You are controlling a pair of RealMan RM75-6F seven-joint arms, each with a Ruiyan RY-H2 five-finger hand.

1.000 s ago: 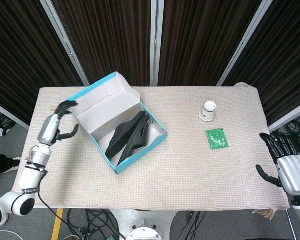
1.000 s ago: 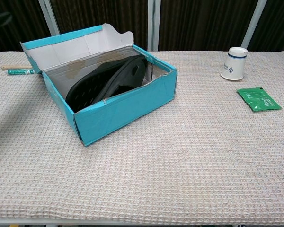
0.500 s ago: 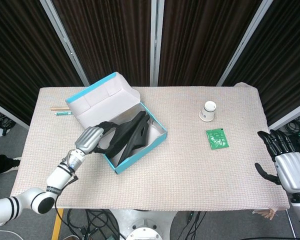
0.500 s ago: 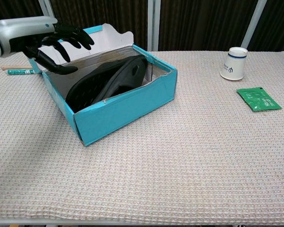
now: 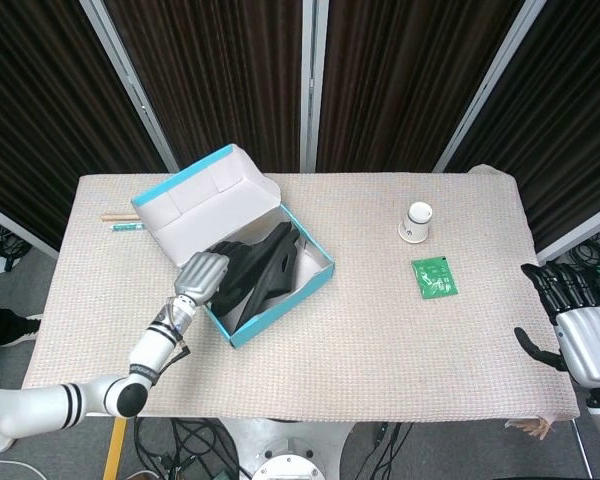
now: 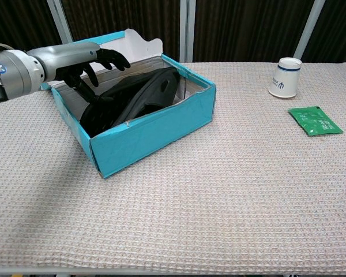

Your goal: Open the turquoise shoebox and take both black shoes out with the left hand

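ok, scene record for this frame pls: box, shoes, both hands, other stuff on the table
shoebox: turquoise shoebox on the table's left half, lid flipped open
shoes: both black shoes inside the box, none out yet
left hand: left hand reaching over the box's left end, fingers spread at the shoes; a grip cannot be confirmed
right hand: right hand open, off the table's right edge, holding nothing
other items: white paper cup upside down, green packet in front of it, pen and stick left of the lid
surface: woven table cover
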